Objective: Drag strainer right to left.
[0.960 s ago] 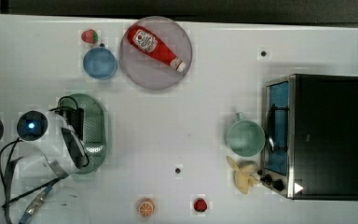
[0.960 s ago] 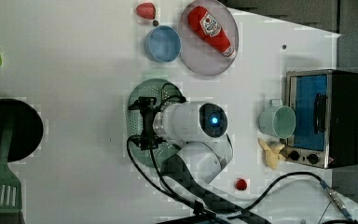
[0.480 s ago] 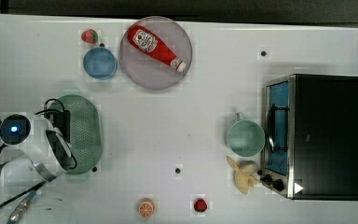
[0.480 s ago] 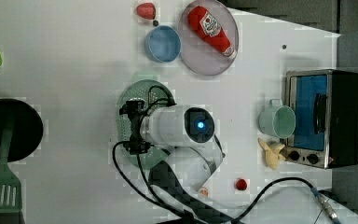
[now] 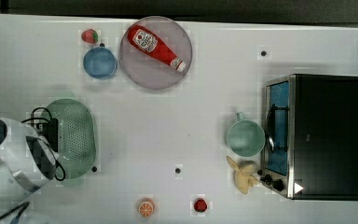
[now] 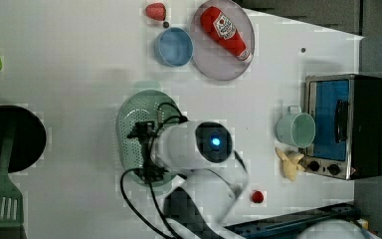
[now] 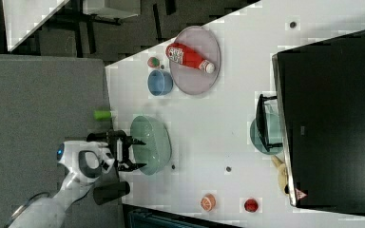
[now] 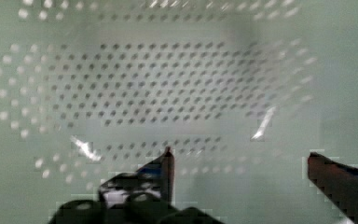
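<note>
The strainer (image 5: 77, 135) is a pale mint-green oval colander dotted with holes, lying near the top view's left edge. My gripper (image 5: 53, 140) hangs over the side of it nearest that edge, below the white wrist. In the right view my gripper (image 7: 135, 153) stands open, its two black fingers spread across the strainer's (image 7: 154, 137) rim. The wrist view looks down into the strainer's perforated bottom (image 8: 168, 84), with the gripper (image 8: 242, 163) open and one fingertip (image 8: 167, 161) close above the holes. In the left view the gripper (image 6: 145, 152) sits over the strainer (image 6: 132, 124).
A blue bowl (image 5: 100, 63), a strawberry (image 5: 89, 35) and a plate (image 5: 140, 70) with a ketchup bottle (image 5: 156, 47) lie behind. At the top view's right stand a mint mug (image 5: 245, 137), a banana (image 5: 243, 175) and a toaster oven (image 5: 321, 135). A black pan (image 6: 10, 139) and green spatula (image 6: 0, 209) lie beyond the strainer.
The arm has moved toward the top view's left, and the strainer has slid a little the same way with it. The fingers stay spread.
</note>
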